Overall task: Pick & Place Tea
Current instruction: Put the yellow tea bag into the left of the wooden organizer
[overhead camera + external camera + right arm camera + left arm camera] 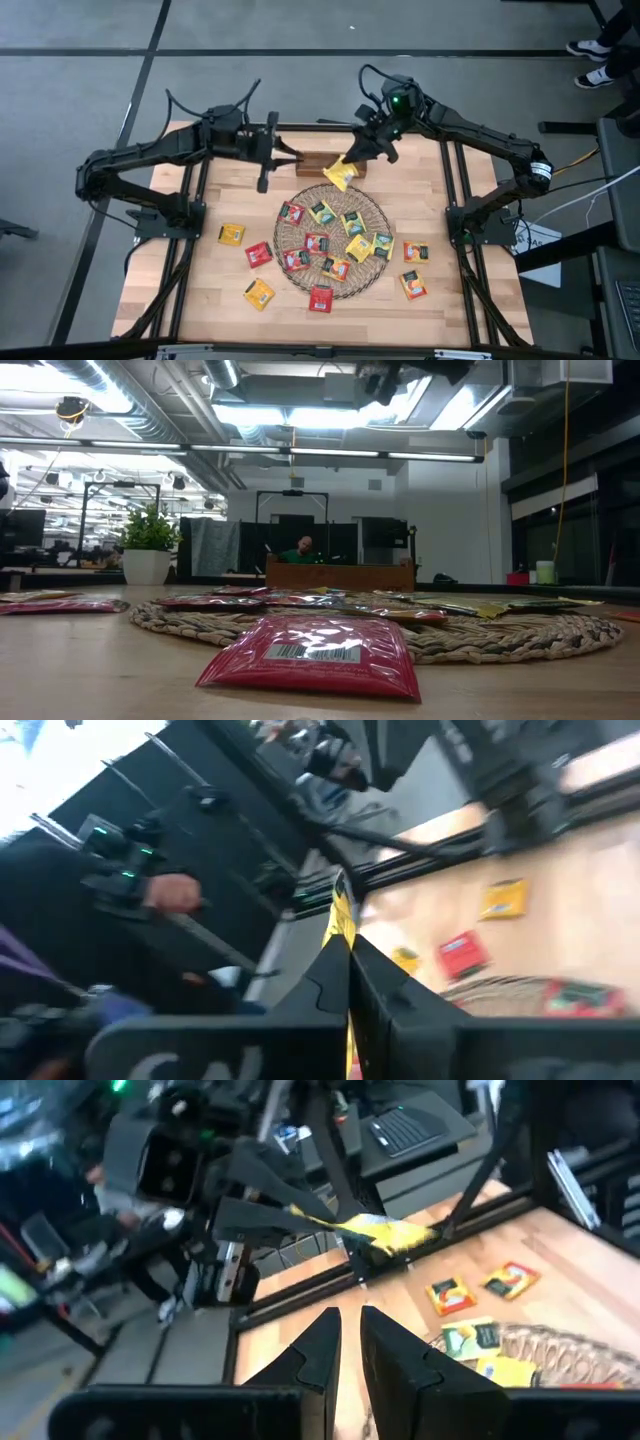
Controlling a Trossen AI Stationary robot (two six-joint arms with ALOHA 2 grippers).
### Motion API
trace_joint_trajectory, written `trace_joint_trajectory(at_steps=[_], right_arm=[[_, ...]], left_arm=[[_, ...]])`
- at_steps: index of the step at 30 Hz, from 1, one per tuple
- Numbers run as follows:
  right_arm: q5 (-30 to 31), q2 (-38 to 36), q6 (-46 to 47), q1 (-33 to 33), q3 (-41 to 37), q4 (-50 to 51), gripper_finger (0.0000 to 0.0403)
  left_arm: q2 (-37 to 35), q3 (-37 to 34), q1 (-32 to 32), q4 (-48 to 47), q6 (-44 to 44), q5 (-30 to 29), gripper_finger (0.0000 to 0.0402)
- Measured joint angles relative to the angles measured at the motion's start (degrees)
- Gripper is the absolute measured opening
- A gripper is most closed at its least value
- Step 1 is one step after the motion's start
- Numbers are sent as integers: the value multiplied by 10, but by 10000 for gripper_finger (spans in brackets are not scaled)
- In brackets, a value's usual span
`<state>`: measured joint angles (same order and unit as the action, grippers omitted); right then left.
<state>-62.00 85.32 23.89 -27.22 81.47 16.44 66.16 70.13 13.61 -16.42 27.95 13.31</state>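
A round woven wicker mat is laid on a pale wooden slatted table, and it serves as the landmark here. On the mat small flat square tea sachets in red, yellow and orange are scattered, glossy and foil-like. Others lie on the bare wood beside it: two yellow sachets and a red one on the left arm's side, two orange ones on the right arm's side, and a red sachet touching the mat's near rim. Beyond the mat's far rim a dark wooden box is set.

The right gripper is held raised above the box, its arm bent down from the far right corner; its fingers are clamped on a yellow sachet, which hangs tilted in the air. The left gripper is stretched level toward the box from the other side, its fingers drawn narrow with only a thin slit between them, and nothing is seen in them.

Behind the table a green potted plant and ceiling strip lights are seen.
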Motion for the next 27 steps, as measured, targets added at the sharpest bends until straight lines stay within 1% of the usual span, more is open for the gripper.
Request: trace_joint_trajectory(at_steps=[4,8,10,16,19,27], right_arm=[[-21,0,29,3,0,0,0],[-21,0,29,5,0,0,1],[-21,0,30,5,0,0,2],[-21,0,52,5,0,1,3],[-21,0,62,5,0,1,3],[-30,1,101,5,0,3,4]], left_arm=[[8,0,-30,20,66,-28,41],[11,0,-61,34,164,-86,41],[13,0,-69,33,194,-107,41],[18,0,-70,42,180,-109,47],[23,0,-75,60,183,-103,67],[43,1,-94,96,231,-113,151]])
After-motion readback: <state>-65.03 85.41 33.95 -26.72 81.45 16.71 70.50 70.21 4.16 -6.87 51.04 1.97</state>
